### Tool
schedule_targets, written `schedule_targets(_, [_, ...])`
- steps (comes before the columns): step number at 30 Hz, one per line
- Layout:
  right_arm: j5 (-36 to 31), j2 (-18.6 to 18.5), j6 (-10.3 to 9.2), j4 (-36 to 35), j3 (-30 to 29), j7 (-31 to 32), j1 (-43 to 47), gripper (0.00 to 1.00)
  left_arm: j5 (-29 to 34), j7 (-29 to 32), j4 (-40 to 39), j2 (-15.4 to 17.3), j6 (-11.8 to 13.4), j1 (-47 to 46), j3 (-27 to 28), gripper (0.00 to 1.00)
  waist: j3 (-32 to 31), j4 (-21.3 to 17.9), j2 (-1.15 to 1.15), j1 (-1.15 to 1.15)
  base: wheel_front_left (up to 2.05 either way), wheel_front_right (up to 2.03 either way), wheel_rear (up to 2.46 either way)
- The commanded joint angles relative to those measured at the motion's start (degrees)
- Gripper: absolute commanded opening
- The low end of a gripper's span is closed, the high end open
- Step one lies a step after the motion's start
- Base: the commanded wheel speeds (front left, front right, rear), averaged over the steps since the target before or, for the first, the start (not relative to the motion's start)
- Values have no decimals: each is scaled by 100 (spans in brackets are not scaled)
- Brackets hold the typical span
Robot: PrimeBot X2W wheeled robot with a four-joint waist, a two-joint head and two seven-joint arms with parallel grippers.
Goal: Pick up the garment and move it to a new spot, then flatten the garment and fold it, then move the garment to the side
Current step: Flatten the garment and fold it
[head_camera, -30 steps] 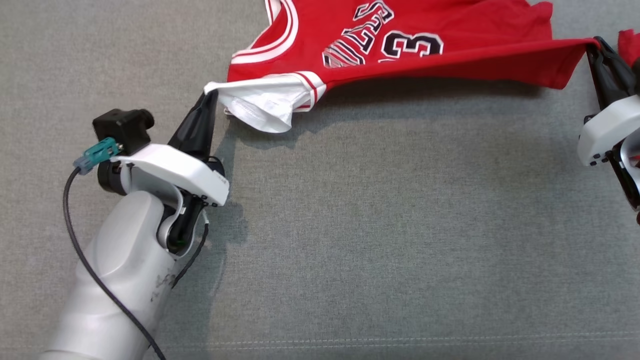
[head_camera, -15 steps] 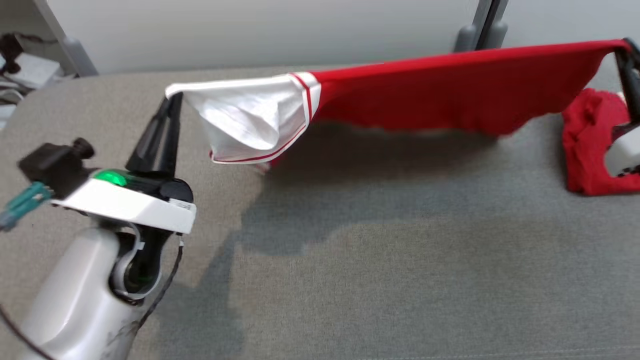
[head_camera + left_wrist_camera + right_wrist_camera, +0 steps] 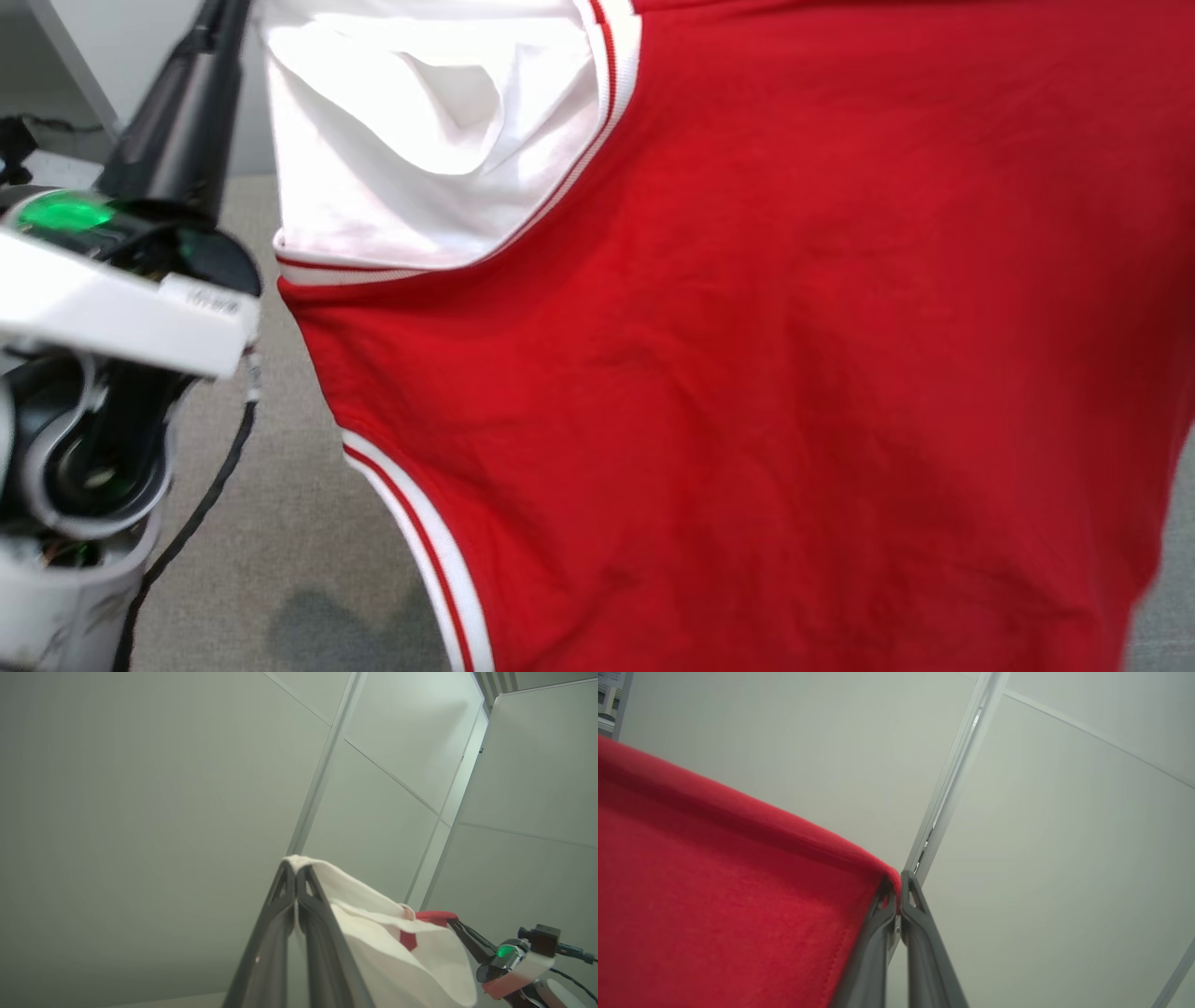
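Two pairs of long dark fingers are each closed tip to tip on cloth. In its own wrist view the left gripper [image 3: 295,870] has its jaws pressed together with no gap at the tips, and a white edge of fabric is pinched there and folds over the top of them. The right gripper [image 3: 899,884] is closed in the same way, nipping a corner of red fabric whose upper edge runs away to that view's left.

Both hold the same red sleeveless cloth jersey [image 3: 747,373], which hangs in the air, stretched between the two grippers, clear of the grey woven fabric surface [image 3: 280,523] below. In the head view the jersey is very close to the camera. Its top edge, right side and lower hem are all cut off by the picture's borders, and whatever lies behind it is hidden. The face turned to the camera is plain red. A white fabric panel [image 3: 420,140], edged with white and red stripes, sags in soft folds at the upper left, and more striped trim curves down the left side.

The left gripper's white housing [image 3: 112,308], with its glowing green light [image 3: 61,213], is blurred at the left edge, and its fingertips are cut off by the top of the picture. A thin black cable [image 3: 187,532] hangs below it.

Low at the right of the left wrist view, the right gripper is small, its fingers reaching a red fold. The grip itself is too small to make out there. Pale grey wall panels [image 3: 140,788] stand behind both wrist views.
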Motion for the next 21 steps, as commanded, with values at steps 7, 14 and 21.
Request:
schedule_targets(7, [258,250,-20,1165,1227,660,-1026,0,843,-367,2457,-65,-494,-1670,-500,0,623,361,0,0,0,0,0])
schedule_targets(14, [-1340,726,-20,3569,1258,-940,-3696,0,1874,-1909,5493,-821,-1039,-4245,-881,0,263,822,0,0,0,0,0])
schedule_targets(21, [-2522,1049,-20,4920,1038,-1220,-3825,0,1820,-2224,6387,-1405,-1654,-4230,-1251,0,767,1075,0,0,0,0,0])
